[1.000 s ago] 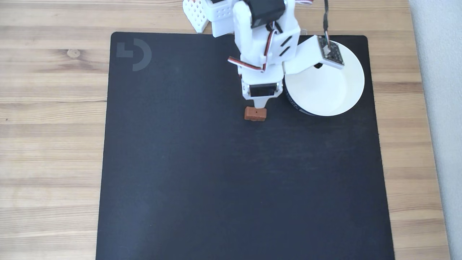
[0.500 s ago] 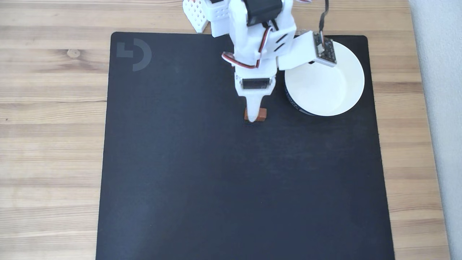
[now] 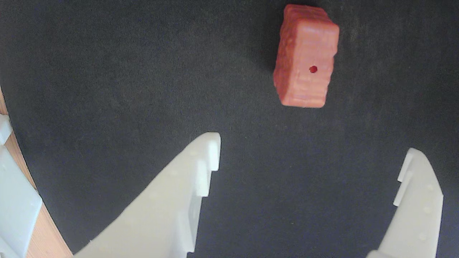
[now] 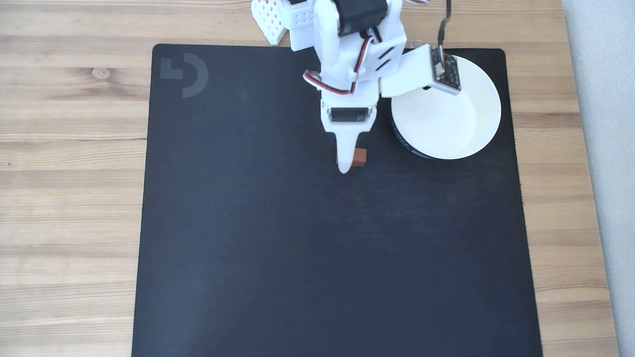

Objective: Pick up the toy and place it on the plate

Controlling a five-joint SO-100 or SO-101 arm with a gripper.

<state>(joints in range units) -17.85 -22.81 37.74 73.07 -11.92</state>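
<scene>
Claw (image 3: 312,150) fingers are spread wide and hold nothing, I see in the wrist view. My small reddish-brown brick-shaped toy (image 3: 305,57) lies flat on the black mat (image 4: 297,248), just beyond the tips, near the round white plate (image 4: 446,124).

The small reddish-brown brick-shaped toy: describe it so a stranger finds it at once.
Start at the large black mat on the wooden table. Beside the round white plate, under the white gripper, lies the small reddish-brown brick-shaped toy, the mat's only coloured thing, with a tiny dark dot.
</scene>
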